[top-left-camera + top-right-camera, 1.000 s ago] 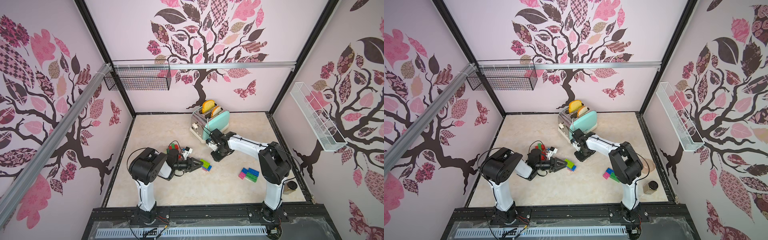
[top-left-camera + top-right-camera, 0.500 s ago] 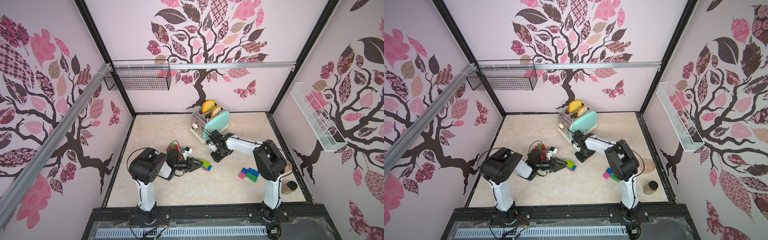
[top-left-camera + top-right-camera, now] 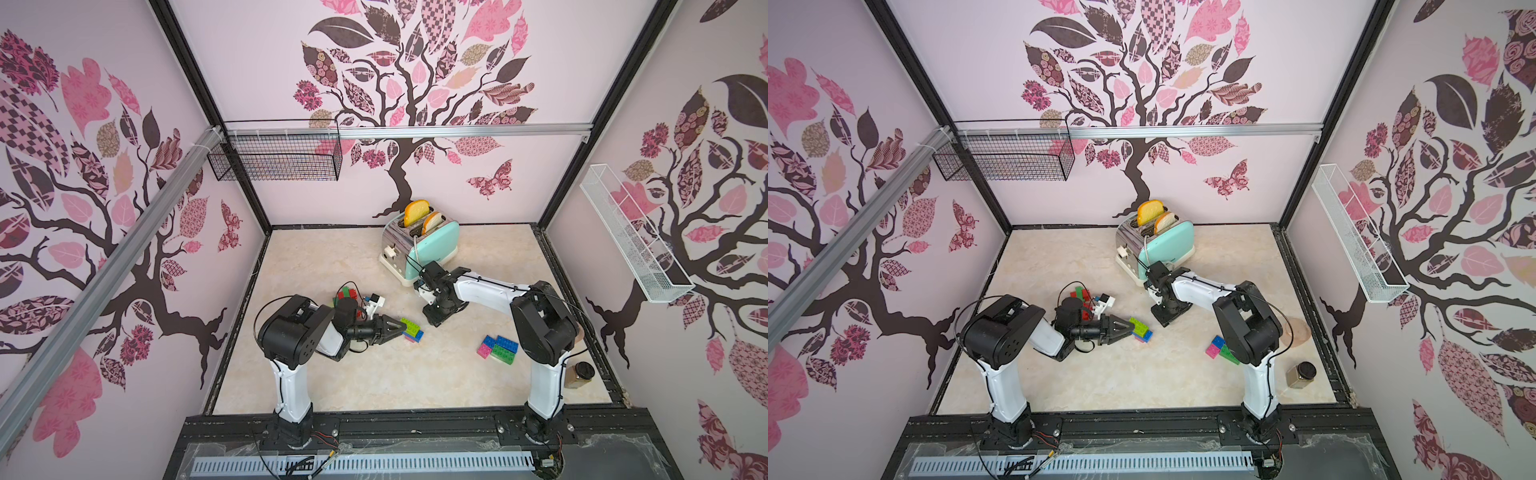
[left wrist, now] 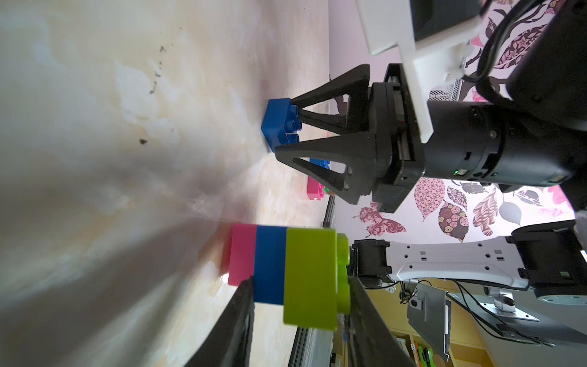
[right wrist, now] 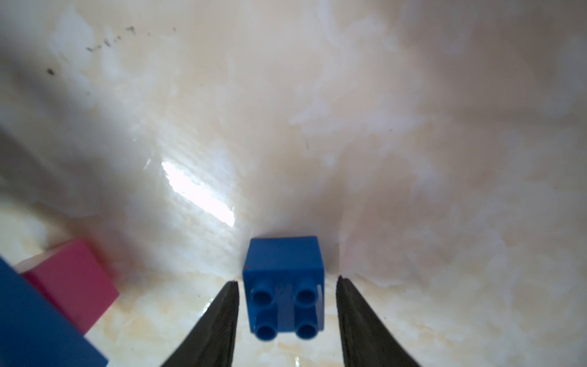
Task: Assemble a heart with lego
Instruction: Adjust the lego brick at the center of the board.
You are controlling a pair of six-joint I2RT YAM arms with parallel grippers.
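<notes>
The cream marbled worktop (image 3: 374, 386) carries everything. Your left gripper (image 3: 400, 327) is clamped on a lime, blue and pink lego stack (image 4: 305, 273), which is pinched between its fingertips and has its pink end on the worktop. Your right gripper (image 5: 287, 281) stands parted and holds nothing. A blue brick (image 4: 274, 122) sits between its fingertips with a gap on each side.
</notes>
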